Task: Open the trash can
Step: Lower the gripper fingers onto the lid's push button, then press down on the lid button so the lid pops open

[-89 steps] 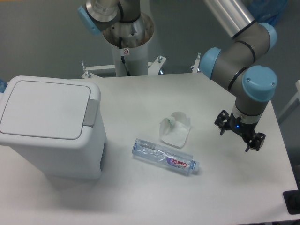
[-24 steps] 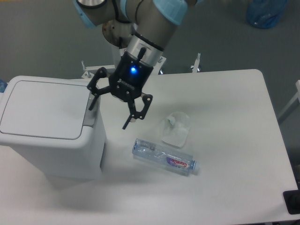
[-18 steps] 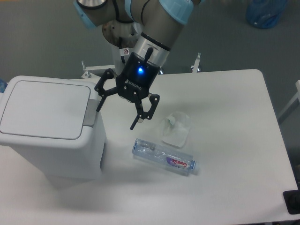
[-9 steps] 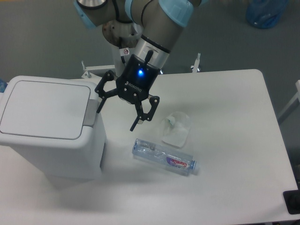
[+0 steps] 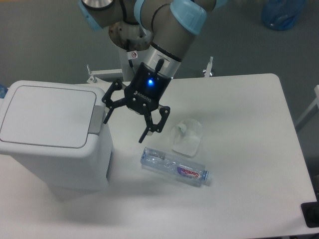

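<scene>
The trash can (image 5: 55,149) is a big white bin at the left of the table, its flat lid (image 5: 47,114) shut. Its grey push tab (image 5: 96,119) sits on the right rim. My gripper (image 5: 124,130) is open and empty, hanging just right of the bin. Its left finger (image 5: 106,115) is close beside the grey tab; I cannot tell if it touches. Its right finger (image 5: 147,134) is over the table.
A clear plastic water bottle (image 5: 175,167) lies on its side in front of the gripper. A crumpled clear plastic cup (image 5: 186,137) lies just behind it. The robot base (image 5: 134,40) stands behind the table.
The arm swung from the table's right side to the bin, dipped near the tab, then drew slightly right. In the last half second the gripper moved a little down and right.
</scene>
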Tool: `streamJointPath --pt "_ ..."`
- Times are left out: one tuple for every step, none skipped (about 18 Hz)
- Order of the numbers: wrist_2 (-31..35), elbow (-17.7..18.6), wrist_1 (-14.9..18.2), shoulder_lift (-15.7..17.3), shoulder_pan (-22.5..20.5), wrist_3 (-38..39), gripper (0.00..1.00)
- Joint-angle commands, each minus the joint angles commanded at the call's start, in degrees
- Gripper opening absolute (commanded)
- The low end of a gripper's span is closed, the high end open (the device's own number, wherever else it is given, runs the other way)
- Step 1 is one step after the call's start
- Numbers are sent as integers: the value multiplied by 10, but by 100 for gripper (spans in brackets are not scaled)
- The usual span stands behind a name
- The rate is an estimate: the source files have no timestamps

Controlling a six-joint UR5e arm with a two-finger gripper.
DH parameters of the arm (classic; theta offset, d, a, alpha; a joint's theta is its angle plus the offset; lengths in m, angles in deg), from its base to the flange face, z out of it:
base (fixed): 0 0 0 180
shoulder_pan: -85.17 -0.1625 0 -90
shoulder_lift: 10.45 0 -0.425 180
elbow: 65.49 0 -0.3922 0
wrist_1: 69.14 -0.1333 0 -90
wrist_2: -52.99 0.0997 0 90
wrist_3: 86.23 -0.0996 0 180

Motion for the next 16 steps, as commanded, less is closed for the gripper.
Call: streamJointPath --pt "0 -1 0 1 0 1 100" --pt "-2 -2 0 3 0 2 100" --pt "-4 -3 0 4 0 3 100" --pt "-4 -3 0 5 1 6 100" --pt "-4 -3 0 5 4 9 100" --pt "-4 -2 0 5 6 10 100" --pt "-4 -2 0 5 7 10 100" --pt "-4 -2 0 4 11 11 100" --pt "-4 -2 0 4 13 11 100" --pt "-3 -2 0 4 14 10 100" --pt "-2 -1 0 3 14 10 100" --pt "-1 -1 0 2 14 10 100" --pt "-1 -1 0 0 14 10 100" --pt "-1 -1 0 -1 14 10 100" --pt "-1 0 0 -1 14 10 100" --pt "-1 0 0 -2 14 9 100"
